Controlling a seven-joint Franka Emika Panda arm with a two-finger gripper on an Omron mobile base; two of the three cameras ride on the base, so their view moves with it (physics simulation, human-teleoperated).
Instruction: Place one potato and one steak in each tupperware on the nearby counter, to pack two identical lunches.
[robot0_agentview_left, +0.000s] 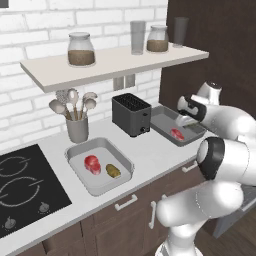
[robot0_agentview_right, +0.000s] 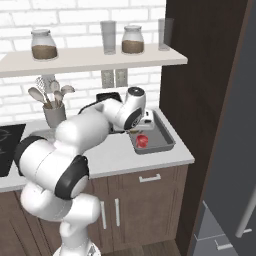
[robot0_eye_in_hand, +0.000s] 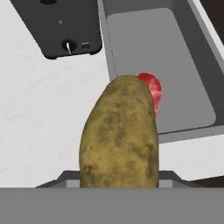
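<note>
Gripper clenched on a brown, mottled oblong potato, held above the near end of the darker grey rectangular tupperware tray. In the hand view, potato sits in the foreground and partly covers a red raw steak lying on the tray floor near its front wall.

Darker tray at the right end of the long off-white counter, just right of the black slotted toaster. Steak inside it, toward the near corner.

Light grey rectangular tupperware tray further left on the counter, between the black stovetop and the toaster. Holds a second red steak and a second brownish potato, side by side, apart.

Grey utensil holder with spoons behind the light tray. Pale wall shelf above carrying two lidded glass jars and glasses.
</note>
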